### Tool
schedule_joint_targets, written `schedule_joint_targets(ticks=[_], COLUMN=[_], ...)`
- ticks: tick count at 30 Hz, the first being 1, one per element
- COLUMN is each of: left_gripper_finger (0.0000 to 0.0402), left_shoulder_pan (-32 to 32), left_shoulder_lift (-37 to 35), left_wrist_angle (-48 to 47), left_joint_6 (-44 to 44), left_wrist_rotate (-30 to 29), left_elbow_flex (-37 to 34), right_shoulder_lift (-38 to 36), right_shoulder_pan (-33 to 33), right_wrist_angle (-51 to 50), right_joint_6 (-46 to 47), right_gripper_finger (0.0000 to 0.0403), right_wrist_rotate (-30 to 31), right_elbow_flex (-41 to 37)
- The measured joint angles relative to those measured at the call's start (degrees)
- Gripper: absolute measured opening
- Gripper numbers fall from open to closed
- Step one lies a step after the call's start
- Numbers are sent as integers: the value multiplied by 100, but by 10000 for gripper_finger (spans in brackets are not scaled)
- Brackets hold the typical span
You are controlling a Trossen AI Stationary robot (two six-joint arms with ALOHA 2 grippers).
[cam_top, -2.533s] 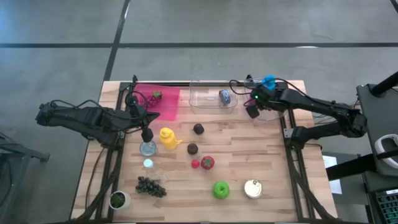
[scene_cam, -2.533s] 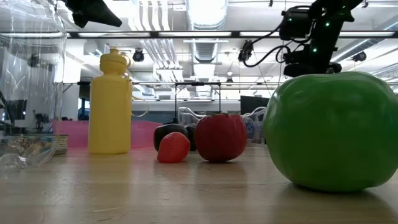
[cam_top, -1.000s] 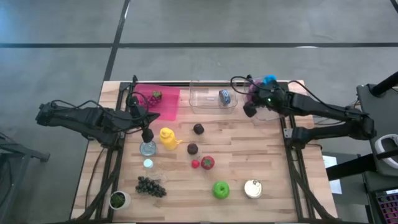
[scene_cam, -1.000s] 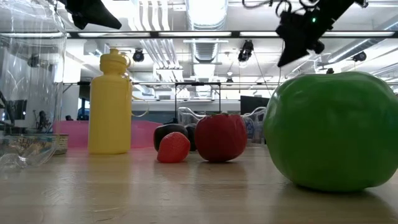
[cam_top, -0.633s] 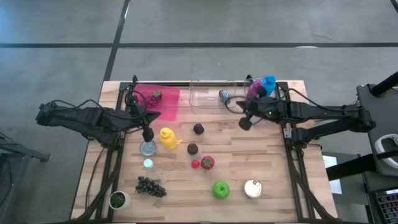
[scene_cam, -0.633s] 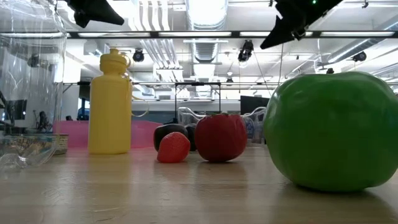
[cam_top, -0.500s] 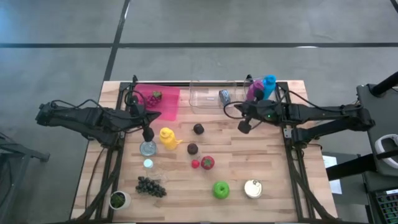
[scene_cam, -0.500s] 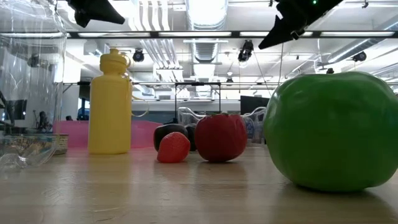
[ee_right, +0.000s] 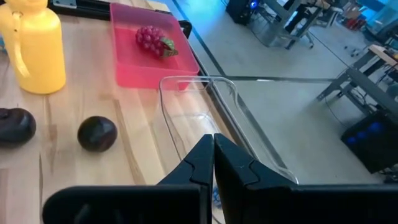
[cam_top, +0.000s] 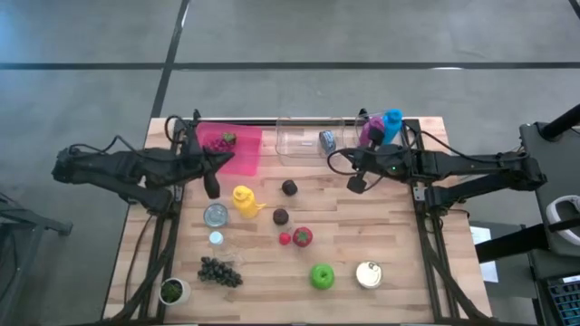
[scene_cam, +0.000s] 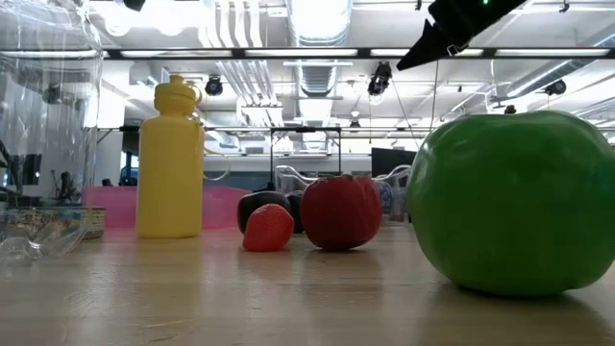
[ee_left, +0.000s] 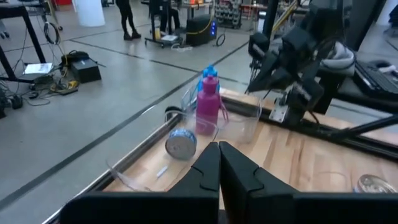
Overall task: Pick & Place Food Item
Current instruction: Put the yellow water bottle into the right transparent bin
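Clear plastic tray (cam_top: pixel 310 143) at the desk's far edge risks a knock from the right pincer (cam_top: pixel 355 184), closed and empty like the left pincer (cam_top: pixel 211 188).

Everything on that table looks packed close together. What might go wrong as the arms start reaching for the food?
The right gripper, shut and empty, hangs near the clear bin and two bottles; a swing could tip them. The dark plums are round and might roll away. The left gripper is beside the yellow bottle, easily knocked over.
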Motion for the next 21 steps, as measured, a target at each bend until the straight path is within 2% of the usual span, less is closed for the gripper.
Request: schedule_joint_targets(ticks=[6, 15, 21], left_gripper_finger=[1, 0, 0], left_shoulder_pan=[-6, -9, -9], left_shoulder_lift=[334, 1092, 1364], left_wrist_angle=[-956, -3554, -5262], left_joint_6=[-638, -2658, -4163], left_wrist_rotate=[17, 2, 356], left_elbow_flex=[481, 1675, 2123], right_shoulder_lift=[0, 0, 1], right_shoulder_pan=[0, -2, -1], right_wrist_angle=[-14, -101, -103], right_joint_6=[84, 105, 144], right_gripper_finger=[8, 8, 8], right_wrist_rotate=[-4, -4, -7], right_elbow_flex=[0, 0, -39])
